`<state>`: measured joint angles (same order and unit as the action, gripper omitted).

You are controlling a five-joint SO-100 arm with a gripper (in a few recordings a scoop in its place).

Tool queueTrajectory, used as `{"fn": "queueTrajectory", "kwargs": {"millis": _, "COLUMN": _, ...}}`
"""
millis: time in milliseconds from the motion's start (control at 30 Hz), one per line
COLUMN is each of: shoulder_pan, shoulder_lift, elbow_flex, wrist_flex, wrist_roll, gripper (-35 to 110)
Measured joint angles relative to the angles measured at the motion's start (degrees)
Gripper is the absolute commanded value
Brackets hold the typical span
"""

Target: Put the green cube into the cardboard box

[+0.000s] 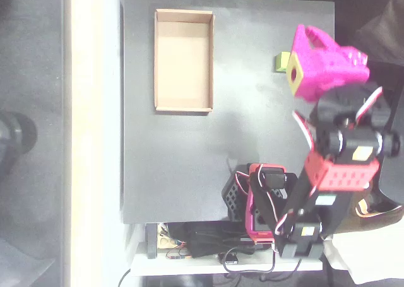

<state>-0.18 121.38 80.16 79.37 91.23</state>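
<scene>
Just left of the pink hand (pixel 302 72) in the overhead view sits the green cube (pixel 280 61), partly hidden; whether the hand is released or clenched, I cannot tell.

Your pink gripper (pixel 297 69) sits at the overhead view's right, arm folded back behind it; its jaws' stance is unclear from above.

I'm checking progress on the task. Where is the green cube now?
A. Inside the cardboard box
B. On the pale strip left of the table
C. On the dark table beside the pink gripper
C: the green cube lies on the table at the gripper, away from the empty cardboard box.
</scene>
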Motion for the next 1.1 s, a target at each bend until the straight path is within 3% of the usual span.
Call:
{"fn": "queueTrajectory", "kwargs": {"millis": 600, "shoulder_pan": 9.4, "shoulder_lift": -31.11, "elbow_flex": -5.54, "wrist_flex": 0.0, "wrist_roll": 0.0, "gripper": 2}}
{"fn": "queueTrajectory", "kwargs": {"millis": 1100, "shoulder_pan": 15.73, "shoulder_lift": -37.88, "elbow_flex": -5.89, "wrist_flex": 0.0, "wrist_roll": 0.0, "gripper": 5}}
